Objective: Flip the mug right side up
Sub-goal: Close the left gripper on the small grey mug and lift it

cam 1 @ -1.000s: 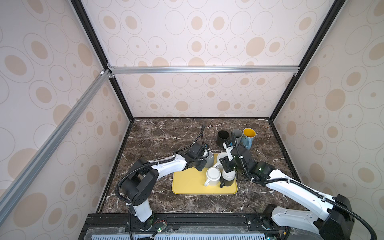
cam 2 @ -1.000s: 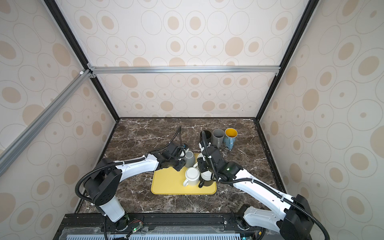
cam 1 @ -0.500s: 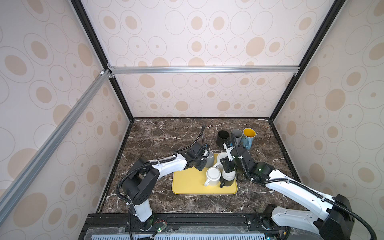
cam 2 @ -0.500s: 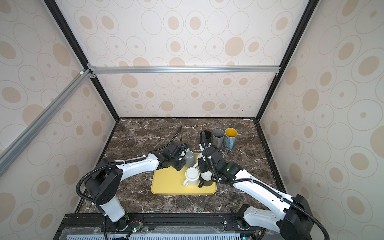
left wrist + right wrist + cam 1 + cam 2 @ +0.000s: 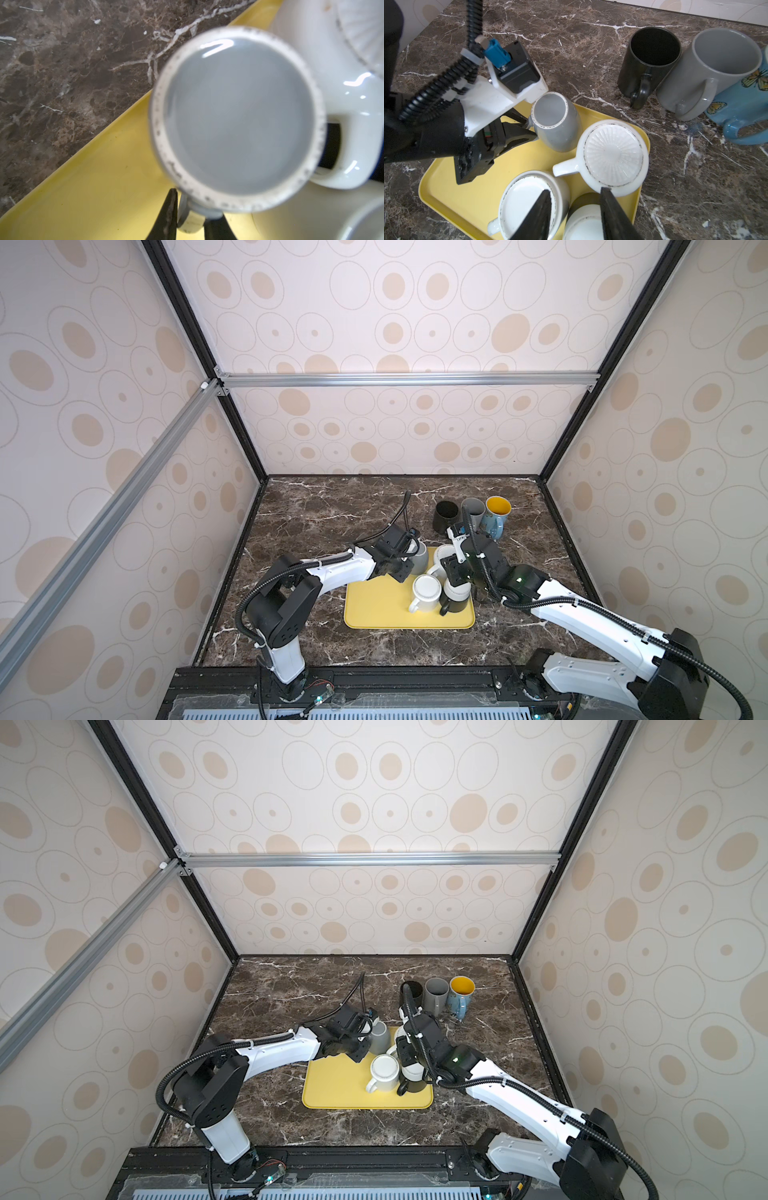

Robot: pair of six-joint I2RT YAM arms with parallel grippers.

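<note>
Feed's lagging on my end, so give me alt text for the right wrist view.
The left gripper pinches the handle of an upside-down grey mug at the far edge of the yellow tray. Three more inverted mugs share the tray, the right gripper open above them. A black mug, a second grey mug and a blue butterfly mug stand upright on the marble table.

- Yellow rectangular plastic tray point(image 5: 374, 605): one.
- Inverted ceramic mugs on it: four. That is one grey mug point(image 5: 556, 122), two white mugs point(image 5: 612, 158) and one black mug point(image 5: 457, 605).
- Upright ceramic mugs point(image 5: 473, 510), toward desk's far-right corner: three.
</note>
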